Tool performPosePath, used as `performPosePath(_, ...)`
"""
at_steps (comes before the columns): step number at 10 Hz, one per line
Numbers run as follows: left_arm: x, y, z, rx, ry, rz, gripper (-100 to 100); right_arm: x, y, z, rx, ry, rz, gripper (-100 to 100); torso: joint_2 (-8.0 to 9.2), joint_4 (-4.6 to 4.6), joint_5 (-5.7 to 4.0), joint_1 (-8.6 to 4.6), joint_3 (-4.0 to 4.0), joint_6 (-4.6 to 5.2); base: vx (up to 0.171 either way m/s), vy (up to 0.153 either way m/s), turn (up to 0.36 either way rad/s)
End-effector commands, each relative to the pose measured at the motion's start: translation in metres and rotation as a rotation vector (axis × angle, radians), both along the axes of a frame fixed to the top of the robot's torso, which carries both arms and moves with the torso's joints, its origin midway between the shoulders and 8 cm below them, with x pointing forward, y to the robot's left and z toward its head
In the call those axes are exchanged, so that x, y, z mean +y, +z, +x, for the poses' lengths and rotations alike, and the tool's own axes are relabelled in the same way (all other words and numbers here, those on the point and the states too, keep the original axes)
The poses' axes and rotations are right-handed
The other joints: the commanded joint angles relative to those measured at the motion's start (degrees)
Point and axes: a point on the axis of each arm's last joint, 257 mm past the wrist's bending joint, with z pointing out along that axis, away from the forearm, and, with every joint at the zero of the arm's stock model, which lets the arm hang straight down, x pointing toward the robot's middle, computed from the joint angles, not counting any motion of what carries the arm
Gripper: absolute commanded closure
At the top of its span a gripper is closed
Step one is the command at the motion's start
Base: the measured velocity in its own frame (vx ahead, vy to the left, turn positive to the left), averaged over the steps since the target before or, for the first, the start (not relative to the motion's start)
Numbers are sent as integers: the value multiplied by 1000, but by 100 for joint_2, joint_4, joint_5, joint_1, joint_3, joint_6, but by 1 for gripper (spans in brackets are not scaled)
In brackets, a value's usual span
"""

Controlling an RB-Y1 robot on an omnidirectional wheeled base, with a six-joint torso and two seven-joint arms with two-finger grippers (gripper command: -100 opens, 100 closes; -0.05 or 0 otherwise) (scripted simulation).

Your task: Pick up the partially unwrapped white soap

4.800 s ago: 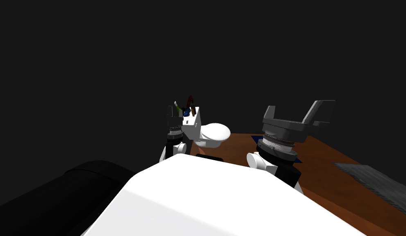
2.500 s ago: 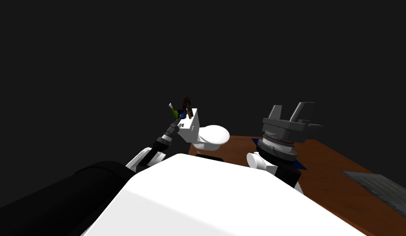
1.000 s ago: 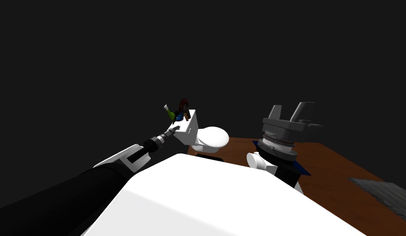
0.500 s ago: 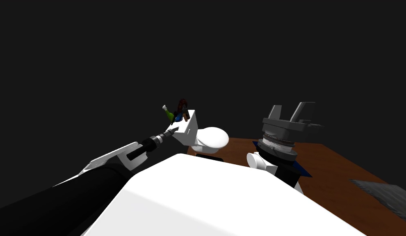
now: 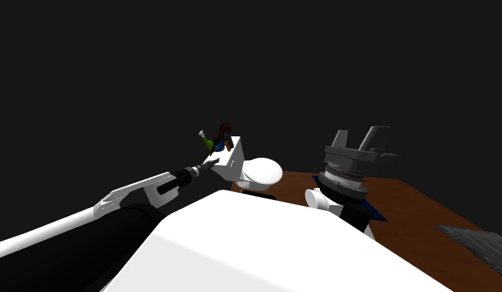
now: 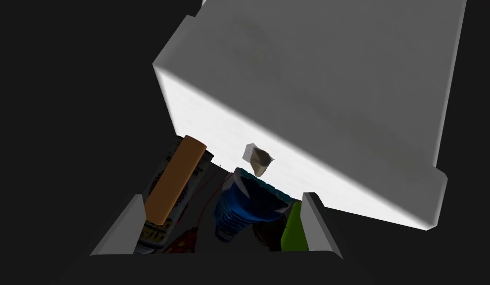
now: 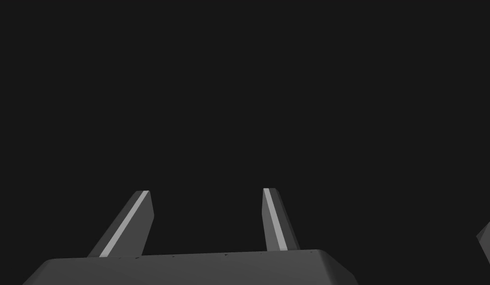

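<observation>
- Left gripper (image 6: 223,195): blades spread wide with nothing gripped, poised at the clutter beside the white box (image 6: 308,99).
- Brown cylinder (image 6: 174,178), blue wrapped item (image 6: 249,203) and green bottle (image 6: 291,230): crowded at the box's near edge, between the blades.
- Soap (image 6: 258,159): a small pale block with its wrapper partly peeled, against the box's bright face just beyond the blue item, untouched.
- Right gripper (image 7: 206,190): raised well right of the box, blades apart and empty.
- Progress: the approach looks nearly complete; closing on the soap and lifting are not yet done.

pale tilted soap (image 6: 258,159), against white surface (image 6: 313,99)
</observation>
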Motion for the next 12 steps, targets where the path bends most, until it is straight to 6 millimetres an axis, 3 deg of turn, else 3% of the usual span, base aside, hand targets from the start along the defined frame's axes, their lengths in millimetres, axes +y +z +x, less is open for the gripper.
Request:
performPosePath(1,3,-3,0,24,-11,33,-100,0,0,0,0,0,0,0,0,0,0,0,0,0,30,-23,7)
performPosePath(4,22,-11,-3,89,-8,123,-100,0,0,0,0,0,0,0,2,0,0,1,1,0,32,-23,7)
performPosePath(12,42,-19,1,201,-65,306,-100,0,0,0,0,0,0,0,4,1,1,2,2,0,28,-20,6)
